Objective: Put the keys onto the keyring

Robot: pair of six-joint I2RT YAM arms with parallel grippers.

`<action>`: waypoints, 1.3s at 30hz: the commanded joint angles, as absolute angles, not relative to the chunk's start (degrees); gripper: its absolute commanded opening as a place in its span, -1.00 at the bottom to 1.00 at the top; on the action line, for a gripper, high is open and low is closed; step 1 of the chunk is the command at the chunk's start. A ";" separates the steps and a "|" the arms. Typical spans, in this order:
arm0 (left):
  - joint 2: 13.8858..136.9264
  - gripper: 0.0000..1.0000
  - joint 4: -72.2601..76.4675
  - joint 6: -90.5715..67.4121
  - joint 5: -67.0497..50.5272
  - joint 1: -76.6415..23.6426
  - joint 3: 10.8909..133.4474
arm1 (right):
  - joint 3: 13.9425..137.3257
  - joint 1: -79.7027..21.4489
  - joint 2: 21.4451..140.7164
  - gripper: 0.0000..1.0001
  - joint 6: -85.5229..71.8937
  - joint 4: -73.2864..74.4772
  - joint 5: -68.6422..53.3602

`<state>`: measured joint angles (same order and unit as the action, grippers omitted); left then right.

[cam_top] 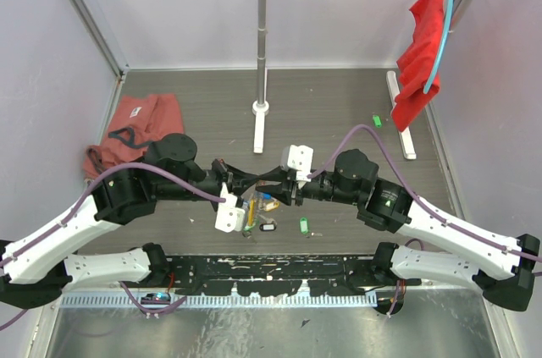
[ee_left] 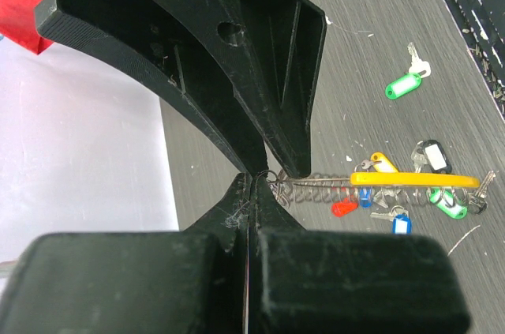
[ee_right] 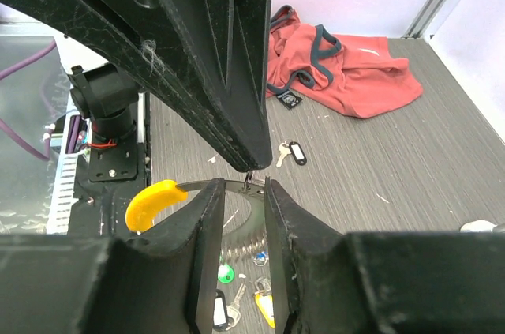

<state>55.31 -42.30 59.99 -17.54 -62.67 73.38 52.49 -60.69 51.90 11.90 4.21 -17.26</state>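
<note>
Left claw (ee_left: 256, 182) pinching keyring (ee_left: 414, 180), right claw (ee_right: 246, 185) ajar

The left arm (cam_top: 51, 244) and right arm (cam_top: 461, 235) consist of white moulded link shells joined by black cylindrical joint housings (cam_top: 174, 153). A purple cable (cam_top: 366, 126) runs externally along each arm. A white camera block (cam_top: 230, 216) is fitted at each wrist. The right arm carries a green indicator light (cam_top: 388, 201). The left gripper (ee_left: 249, 185) and right gripper (ee_right: 241, 188) have matte black fingers with round bores.
</note>
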 commanded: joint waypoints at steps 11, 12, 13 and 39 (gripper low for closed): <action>55.06 -1.00 -39.42 60.00 -19.23 -62.84 72.89 | 55.60 -60.91 52.41 -0.57 11.01 -0.60 -16.64; 54.99 -1.00 -39.36 59.95 -19.19 -62.91 72.79 | 55.67 -60.97 52.40 -0.60 10.93 -0.59 -16.46; 54.99 -1.00 -39.25 59.93 -19.22 -62.85 72.83 | 55.67 -60.94 52.54 -0.63 10.70 -0.61 -16.20; 46.55 0.18 -28.77 8.29 0.74 -62.85 65.77 | 57.08 -60.91 47.55 -0.98 3.33 14.82 -1.05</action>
